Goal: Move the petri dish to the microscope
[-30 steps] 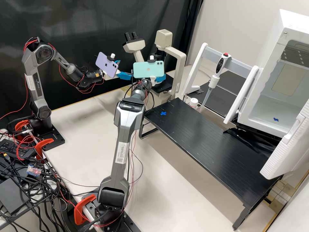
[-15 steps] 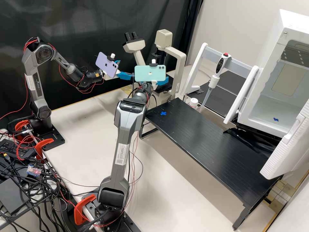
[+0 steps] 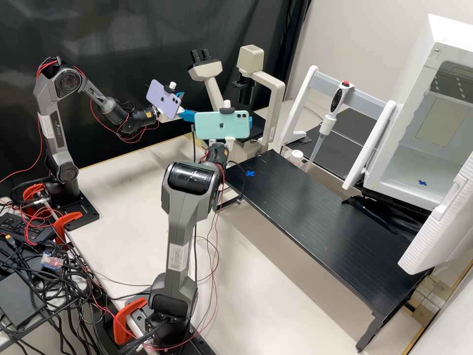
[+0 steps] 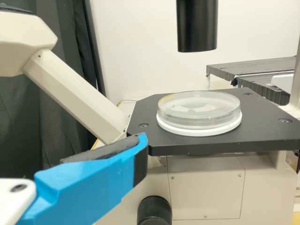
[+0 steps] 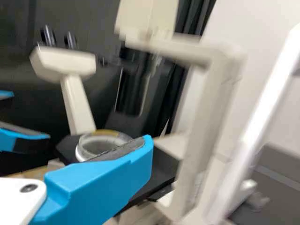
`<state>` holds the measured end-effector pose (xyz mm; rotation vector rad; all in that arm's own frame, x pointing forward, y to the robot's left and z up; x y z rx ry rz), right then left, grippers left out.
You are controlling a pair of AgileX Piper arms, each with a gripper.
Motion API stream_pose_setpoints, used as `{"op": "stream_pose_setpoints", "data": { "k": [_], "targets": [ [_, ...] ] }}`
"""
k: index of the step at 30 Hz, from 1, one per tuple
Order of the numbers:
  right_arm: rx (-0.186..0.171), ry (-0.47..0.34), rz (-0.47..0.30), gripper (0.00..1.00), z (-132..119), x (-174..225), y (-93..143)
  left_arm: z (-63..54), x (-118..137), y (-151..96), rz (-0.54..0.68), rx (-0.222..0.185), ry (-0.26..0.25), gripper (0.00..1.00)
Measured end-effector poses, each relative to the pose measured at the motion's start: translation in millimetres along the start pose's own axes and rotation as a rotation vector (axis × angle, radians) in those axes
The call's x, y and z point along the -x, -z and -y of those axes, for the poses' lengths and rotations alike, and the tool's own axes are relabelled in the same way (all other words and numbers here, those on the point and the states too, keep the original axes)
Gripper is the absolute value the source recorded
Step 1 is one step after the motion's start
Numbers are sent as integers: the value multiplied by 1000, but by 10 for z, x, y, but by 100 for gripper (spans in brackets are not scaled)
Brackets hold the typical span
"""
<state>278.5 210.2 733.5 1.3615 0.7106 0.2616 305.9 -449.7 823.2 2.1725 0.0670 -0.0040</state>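
Currently, petri dish atop microscope stage, near left hand, apart.

From my console I see the pale tabletop carrying both dark arm bases, the microscope, and a long black stand with a blue cross on its upper surface.

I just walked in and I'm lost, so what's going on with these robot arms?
It looks like a petri dish delivery to a microscope. The covered-looking glass dish sits on a white base on the microscope's black stage. Neither arm is holding it: the left gripper is open nearby, and the right gripper is also near the microscope, open.
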Motion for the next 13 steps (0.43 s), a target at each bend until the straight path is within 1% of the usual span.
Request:
{"op": "stream_pose_setpoints", "data": {
  "k": [1, 2, 3, 4, 6, 8, 10, 12, 13],
  "targets": [
    [0, -30, -5, 100, -22, 162, -26, 0, 0, 0, 0, 0, 0, 100],
    [2, -78, -19, 100, -71, 335, -41, 0, 0, 0, 0, 0, 0, 100],
    [5, -110, -28, 100, -117, 401, -36, 0, 0, 0, 0, 0, 0, 100],
    [8, -154, -24, 100, -149, 570, -56, 0, 0, 0, 0, 0, 0, 100],
    [12, -216, 18, 100, -193, 829, -120, 0, 0, 0, 0, 0, 0, 100],
    [13, -248, 75, 100, -217, 1041, -211, 0, 0, 0, 0, 0, 0, 100],
    [15, -263, 123, 100, -228, 1177, -288, 0, 0, 0, 0, 0, 0, 100],
    [9, -272, 176, 100, -222, 1323, -375, 0, 0, 0, 0, 0, 0, 100],
    [0, -274, 199, 100, -211, 1387, -410, 0, 0, 0, 0, 0, 0, 100]
  ]
}}
